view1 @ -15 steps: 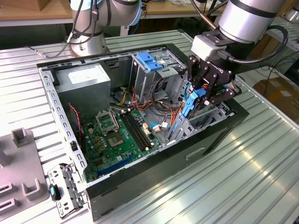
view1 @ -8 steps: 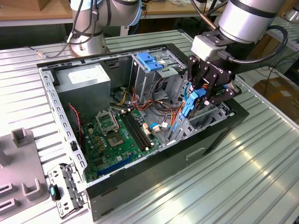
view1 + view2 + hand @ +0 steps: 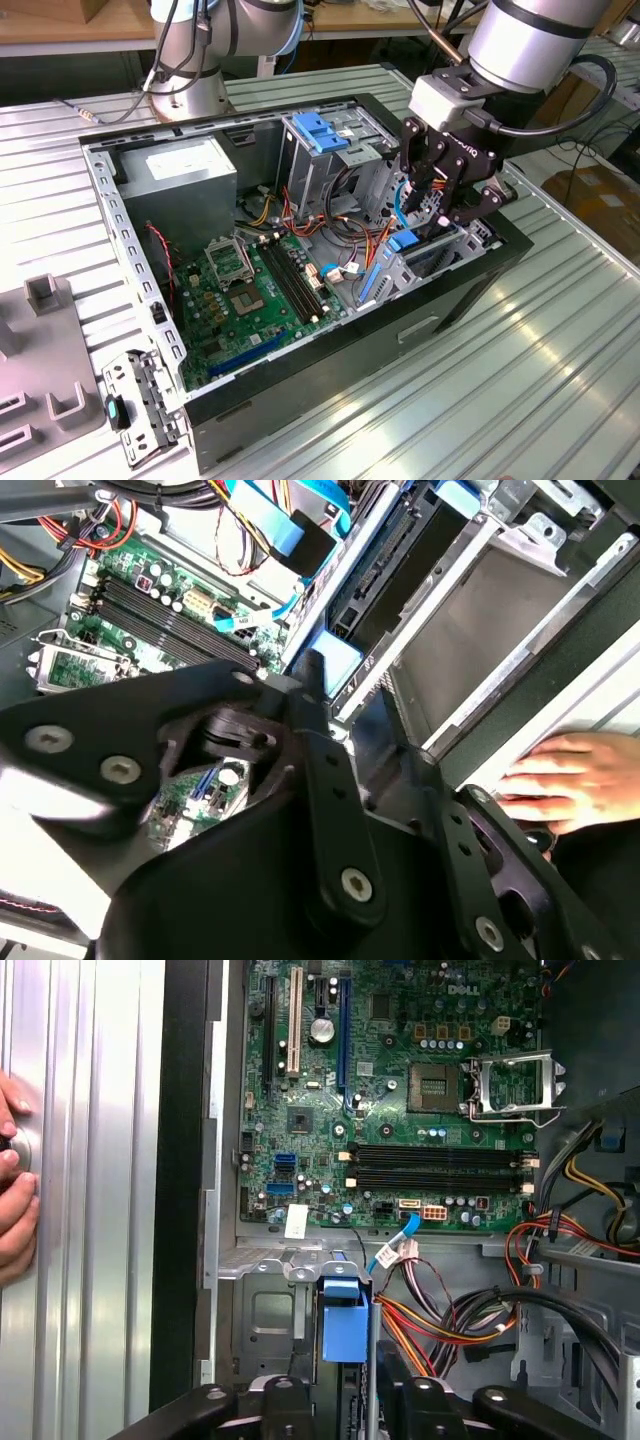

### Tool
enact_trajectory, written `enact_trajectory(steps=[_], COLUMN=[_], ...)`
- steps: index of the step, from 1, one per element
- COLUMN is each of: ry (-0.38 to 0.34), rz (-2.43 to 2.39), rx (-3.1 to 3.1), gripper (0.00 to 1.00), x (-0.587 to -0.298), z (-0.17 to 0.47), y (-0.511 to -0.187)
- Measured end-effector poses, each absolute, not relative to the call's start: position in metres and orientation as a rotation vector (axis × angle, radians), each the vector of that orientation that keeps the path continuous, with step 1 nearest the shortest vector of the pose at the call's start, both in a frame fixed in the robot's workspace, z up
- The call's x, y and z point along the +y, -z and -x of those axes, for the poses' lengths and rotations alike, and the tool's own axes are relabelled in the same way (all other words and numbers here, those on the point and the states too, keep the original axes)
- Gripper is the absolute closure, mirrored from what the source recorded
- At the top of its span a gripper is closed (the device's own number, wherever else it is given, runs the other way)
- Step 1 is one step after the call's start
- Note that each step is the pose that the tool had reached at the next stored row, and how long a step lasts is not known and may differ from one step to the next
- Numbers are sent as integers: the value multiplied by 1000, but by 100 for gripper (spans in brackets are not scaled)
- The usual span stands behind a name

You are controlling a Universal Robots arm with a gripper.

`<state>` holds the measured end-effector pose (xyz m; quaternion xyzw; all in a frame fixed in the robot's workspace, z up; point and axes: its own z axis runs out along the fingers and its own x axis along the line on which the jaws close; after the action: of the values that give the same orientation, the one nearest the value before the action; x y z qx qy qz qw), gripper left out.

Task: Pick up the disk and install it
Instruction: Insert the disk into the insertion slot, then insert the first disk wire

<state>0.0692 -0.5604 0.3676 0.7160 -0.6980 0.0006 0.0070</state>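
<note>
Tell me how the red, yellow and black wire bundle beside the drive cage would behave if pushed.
The wire bundle would probably flex and slide aside, since its thin strands lie in loose curves. It likely springs partway back, as one end seems plugged into a white connector.

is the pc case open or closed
Open: the case lies on its side with its upper face uncovered, leaving the motherboard exposed inside.

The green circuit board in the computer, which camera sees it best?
The first wrist view: it faces the flat green circuit board straight on, showing its slots and chips. The exterior view shows it slanted inside the open black computer case. The second wrist view catches part of it.
</note>
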Motion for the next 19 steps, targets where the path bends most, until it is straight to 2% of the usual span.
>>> enact_trajectory(steps=[2,3,19], ry=[-2,-2,-4], rz=[-2239,-2239,-2240], rx=[-2183,-2183,-2183], gripper=[82,88,89], x=[-560,-560,-560], z=[-69,-69,-82], y=[-368,-367,-366])
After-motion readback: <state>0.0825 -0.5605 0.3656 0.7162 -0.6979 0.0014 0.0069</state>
